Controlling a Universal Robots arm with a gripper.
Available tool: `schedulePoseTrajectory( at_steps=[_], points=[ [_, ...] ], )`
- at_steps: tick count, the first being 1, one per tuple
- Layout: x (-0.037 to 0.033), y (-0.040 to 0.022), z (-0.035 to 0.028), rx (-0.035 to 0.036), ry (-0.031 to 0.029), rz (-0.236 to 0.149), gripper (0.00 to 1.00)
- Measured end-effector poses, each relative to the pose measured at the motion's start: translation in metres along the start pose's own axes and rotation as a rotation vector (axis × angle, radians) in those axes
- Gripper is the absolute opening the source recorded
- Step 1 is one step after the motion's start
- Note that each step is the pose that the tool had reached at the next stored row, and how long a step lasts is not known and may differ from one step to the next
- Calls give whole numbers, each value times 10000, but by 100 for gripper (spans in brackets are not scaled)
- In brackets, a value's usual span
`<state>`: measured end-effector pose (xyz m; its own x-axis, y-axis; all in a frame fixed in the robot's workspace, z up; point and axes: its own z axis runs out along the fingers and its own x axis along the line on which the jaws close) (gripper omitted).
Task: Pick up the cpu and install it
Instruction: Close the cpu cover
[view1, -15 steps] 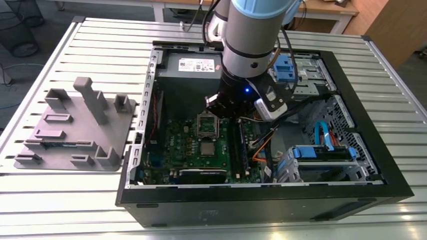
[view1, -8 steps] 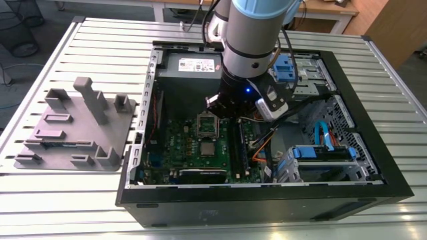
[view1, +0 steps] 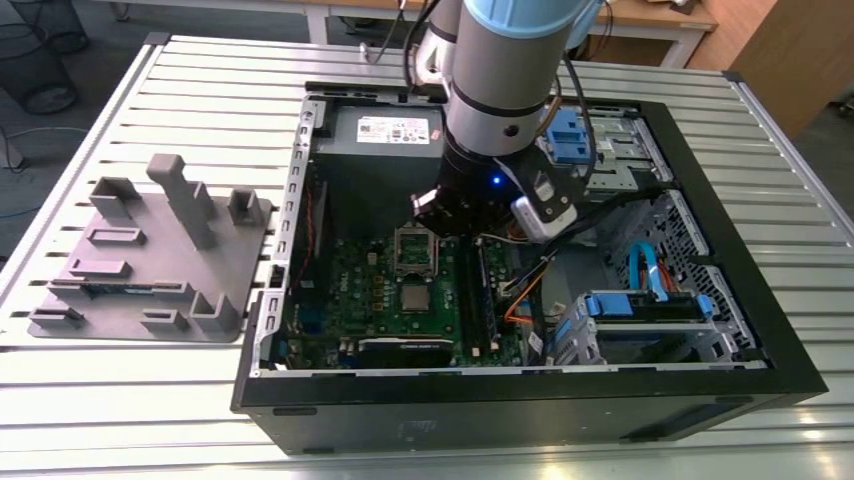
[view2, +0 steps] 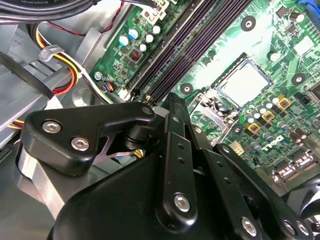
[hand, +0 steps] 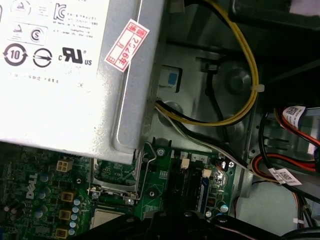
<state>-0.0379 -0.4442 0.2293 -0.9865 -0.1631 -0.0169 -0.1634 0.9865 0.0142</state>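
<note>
The cpu (view2: 243, 86) already seems seated in the board (view2: 225, 42) just beyond the pincer (view2: 170, 102), which is shut and empty, so keep any touch light, vertical and square.

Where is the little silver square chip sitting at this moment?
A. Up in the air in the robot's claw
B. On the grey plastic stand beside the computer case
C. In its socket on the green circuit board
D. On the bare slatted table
C: the cpu lies flat in the socket on the motherboard, apart from the gripper.
</note>
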Motion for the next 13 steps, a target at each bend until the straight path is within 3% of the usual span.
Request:
schedulePoseTrajectory(
  at_steps=[6,13],
  points=[
    [-1,0,1,-49,-6,-416,11],
    [-2,0,7,-150,-70,-1290,11]
  ],
)
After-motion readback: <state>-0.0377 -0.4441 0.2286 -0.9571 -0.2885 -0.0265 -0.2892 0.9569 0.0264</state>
